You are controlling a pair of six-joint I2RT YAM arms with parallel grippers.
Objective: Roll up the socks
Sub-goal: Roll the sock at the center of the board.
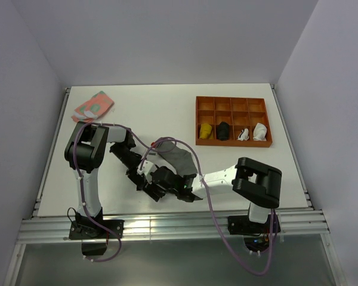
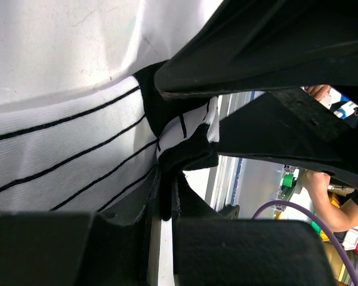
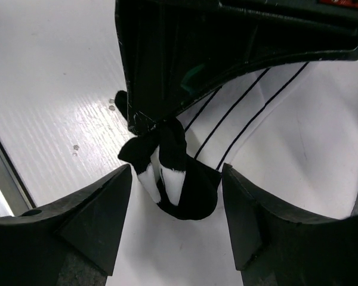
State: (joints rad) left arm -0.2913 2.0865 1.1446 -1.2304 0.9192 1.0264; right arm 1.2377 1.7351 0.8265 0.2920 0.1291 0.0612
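black end of striped sock (image 3: pixel 250 110) pinched between left fingers (image 2: pixel 59 250), right fingers (image 3: pixel 89 220) wide, straddling it

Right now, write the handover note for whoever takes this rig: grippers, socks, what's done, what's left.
Left gripper: shut on the black end of the striped sock.
Right gripper: open, fingers either side of that bunched end, not gripping.
The rest of the striped sock lies spread on the table.
Done: one end gathered.
Left: roll it; it is not rolled yet.
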